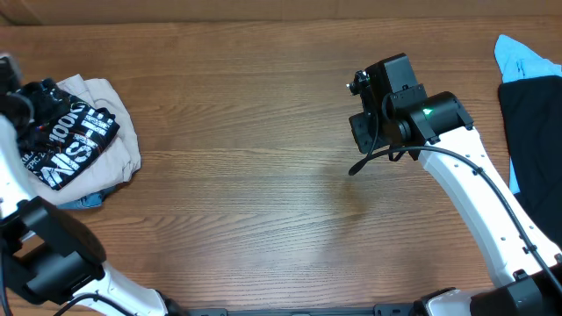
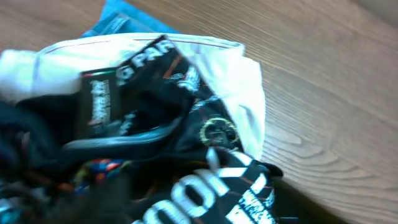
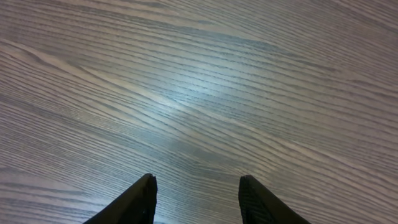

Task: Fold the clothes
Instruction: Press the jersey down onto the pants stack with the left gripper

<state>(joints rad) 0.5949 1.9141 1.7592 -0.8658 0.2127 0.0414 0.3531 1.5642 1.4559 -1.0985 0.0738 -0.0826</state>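
Overhead faces straight down; left wrist close over clothes (image 2: 163,118), right over table (image 3: 199,93).

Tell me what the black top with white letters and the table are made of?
The black garment looks like thin sports fabric, probably synthetic: it crumples in soft folds and its white letters look printed on. The table looks like wood or wood-look laminate, with brown grain lines and a slight sheen.
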